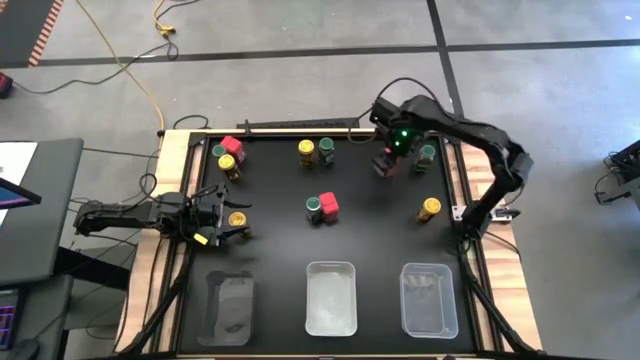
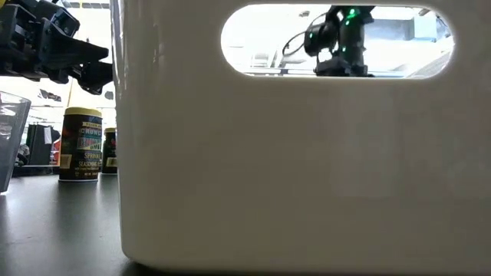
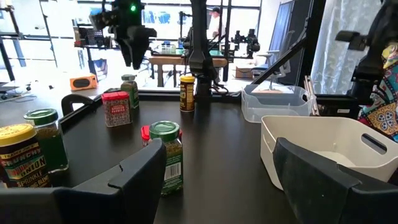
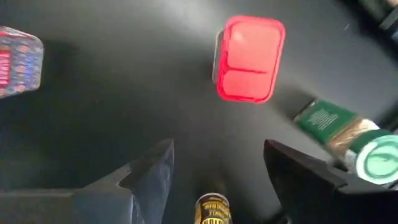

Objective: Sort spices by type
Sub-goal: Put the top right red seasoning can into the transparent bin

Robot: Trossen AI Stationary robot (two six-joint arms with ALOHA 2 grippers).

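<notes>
Right gripper (image 1: pixel 387 165) hovers open-jawed above a red-lidded jar (image 4: pixel 250 58), far behind the trays (image 1: pixel 330 297). Left gripper (image 1: pixel 225 222), open and empty, waits beside a yellow-lidded jar (image 1: pixel 237 219). Picking seems underway; next, descend and grasp.

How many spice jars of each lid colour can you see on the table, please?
Yellow lids: 4
Green lids: 4
Red lids: 3 that I can make out from above
Total: 11
</notes>
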